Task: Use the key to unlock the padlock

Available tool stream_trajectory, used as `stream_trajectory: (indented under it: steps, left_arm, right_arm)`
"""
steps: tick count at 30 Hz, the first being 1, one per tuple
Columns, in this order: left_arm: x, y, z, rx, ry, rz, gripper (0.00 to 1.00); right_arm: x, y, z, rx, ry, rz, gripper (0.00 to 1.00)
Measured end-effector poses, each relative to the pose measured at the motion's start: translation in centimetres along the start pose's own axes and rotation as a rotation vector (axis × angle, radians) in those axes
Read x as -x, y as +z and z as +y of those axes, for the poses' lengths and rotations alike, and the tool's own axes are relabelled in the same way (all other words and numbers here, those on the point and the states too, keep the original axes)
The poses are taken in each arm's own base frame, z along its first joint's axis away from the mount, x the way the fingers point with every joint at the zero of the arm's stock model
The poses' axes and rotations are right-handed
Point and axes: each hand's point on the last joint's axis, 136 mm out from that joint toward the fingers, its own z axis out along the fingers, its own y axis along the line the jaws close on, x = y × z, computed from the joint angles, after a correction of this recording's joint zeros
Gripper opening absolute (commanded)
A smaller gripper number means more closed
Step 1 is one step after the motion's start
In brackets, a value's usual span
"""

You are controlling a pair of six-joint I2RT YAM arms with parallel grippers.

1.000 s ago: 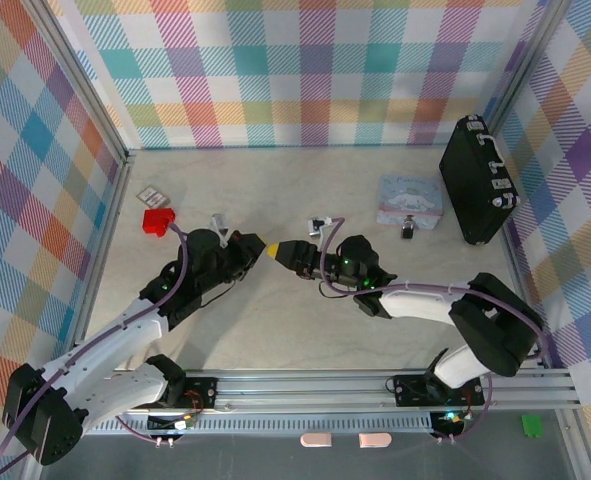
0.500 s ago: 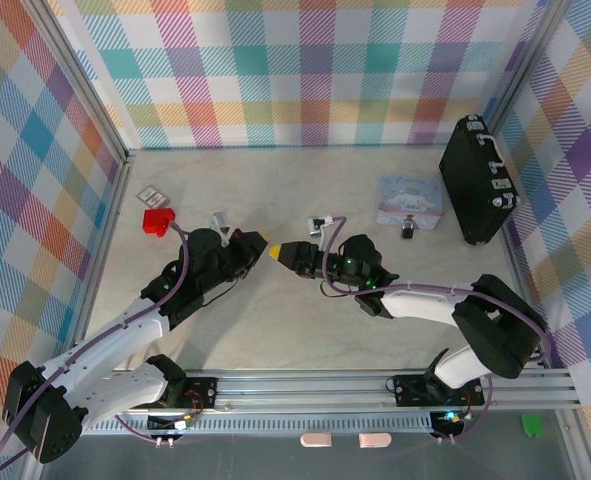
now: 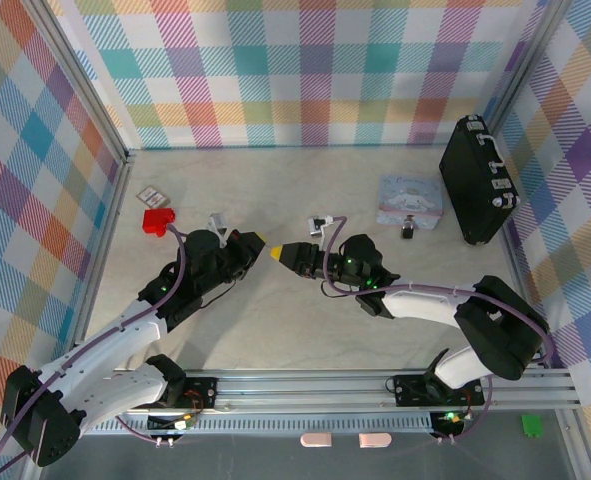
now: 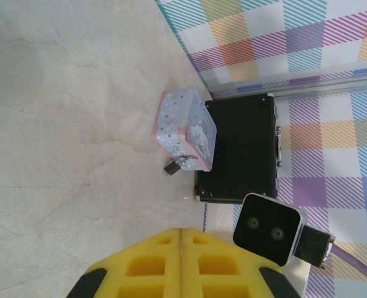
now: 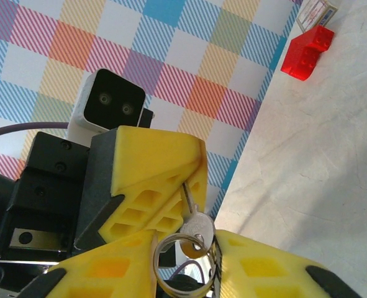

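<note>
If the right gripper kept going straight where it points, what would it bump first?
Most likely the left gripper, close ahead, tip to tip; the key it pinches sits between the fingers of the right gripper.

One padlock [image 3: 407, 231], one key [image 5: 194, 227], one pale blue tin [image 3: 409, 199], one black case [image 3: 479, 181], one red block [image 3: 157, 220].
</note>
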Motion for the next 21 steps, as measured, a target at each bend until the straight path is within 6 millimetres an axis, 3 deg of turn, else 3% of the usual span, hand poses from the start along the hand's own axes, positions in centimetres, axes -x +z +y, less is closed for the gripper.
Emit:
stream_trajectory:
  steps: [13, 21]
  left_arm:
    - [0.0, 0.0, 0.1, 0.004, 0.000, 0.001, 0.00]
    - [0.0, 0.0, 0.0, -0.002, -0.006, 0.000, 0.00]
  right_arm:
    - [0.5, -0.2, -0.5, -0.026, 0.010, -0.022, 0.30]
    - [0.9, 0.0, -0.3, -0.001, 0.040, -0.032, 0.24]
